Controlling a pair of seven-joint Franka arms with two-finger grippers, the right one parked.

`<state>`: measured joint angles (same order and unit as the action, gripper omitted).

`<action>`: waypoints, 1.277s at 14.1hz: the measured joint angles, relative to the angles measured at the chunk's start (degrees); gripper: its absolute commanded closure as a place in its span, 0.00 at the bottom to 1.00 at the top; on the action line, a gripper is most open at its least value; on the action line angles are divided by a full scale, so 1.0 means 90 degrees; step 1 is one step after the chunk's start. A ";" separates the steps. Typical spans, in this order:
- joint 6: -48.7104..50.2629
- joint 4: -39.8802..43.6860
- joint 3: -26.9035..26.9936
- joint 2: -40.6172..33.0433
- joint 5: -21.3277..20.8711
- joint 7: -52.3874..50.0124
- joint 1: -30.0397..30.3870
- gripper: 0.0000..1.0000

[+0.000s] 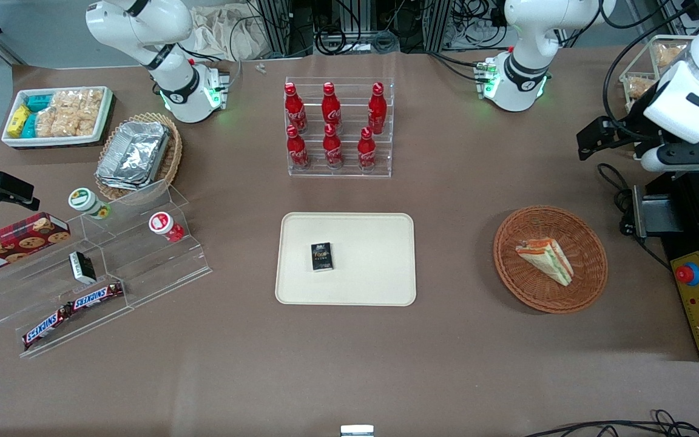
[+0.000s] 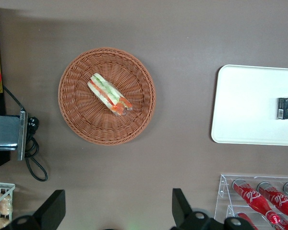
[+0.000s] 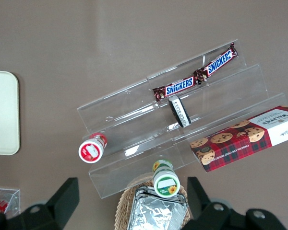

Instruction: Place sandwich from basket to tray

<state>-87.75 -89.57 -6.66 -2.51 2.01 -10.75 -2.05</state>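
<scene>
The sandwich [image 1: 547, 258], a clear-wrapped wedge with orange, red and green layers, lies on its side in the round reddish-brown basket [image 1: 507, 267]. The wrist view also shows the sandwich [image 2: 109, 94] inside the basket [image 2: 77, 120]. The cream tray [image 1: 374, 273] sits mid-table beside the basket, with a small black box [image 1: 321, 256] on it. My gripper [image 1: 595, 138] hangs high over the table, farther from the front camera than the basket. Seen from the wrist, the gripper [image 2: 117, 211] is open, its fingers wide apart with only bare table between them.
A clear rack of red cola bottles [image 1: 337, 127] stands farther back than the tray. A black and yellow control box [image 1: 698, 297] with a red button and loose cables [image 1: 622, 200] lies at the working arm's end, close to the basket. Snack displays [image 1: 82, 279] fill the parked arm's end.
</scene>
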 measured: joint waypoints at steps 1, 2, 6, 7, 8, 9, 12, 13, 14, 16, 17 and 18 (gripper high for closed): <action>0.0008 0.0001 0.0003 0.0017 0.0000 0.0000 0.0016 0.00; 0.0019 0.0001 0.0007 0.0033 0.0000 0.0000 0.0021 0.00; 0.0028 0.0001 0.0012 0.0075 -0.0004 -0.0153 0.0026 0.00; 0.0030 0.0001 0.0017 0.0085 -0.0004 -0.0296 0.0038 0.00; 0.0040 0.0000 0.0020 0.0096 -0.0003 -0.0467 0.0063 0.00; 0.0056 -0.0004 0.0020 0.0112 -0.0002 -0.0657 0.0091 0.00; -0.0046 -0.0096 0.0021 0.0185 -0.0003 -0.1354 0.0115 0.00; -0.0136 -0.0162 0.0022 0.0205 -0.0004 -0.1606 0.0116 0.00; -0.0219 -0.0229 0.0022 0.0226 -0.0004 -0.1824 0.0120 0.00; -0.0395 -0.0392 0.0023 0.0246 -0.0008 -0.2123 0.0141 0.00; -0.0505 -0.0503 0.0023 0.0248 -0.0009 -0.2239 0.0154 0.00; -0.0629 -0.0628 0.0025 0.0252 -0.0011 -0.2339 0.0165 0.00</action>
<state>-93.41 -95.23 -6.44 -0.24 1.92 -31.80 -0.57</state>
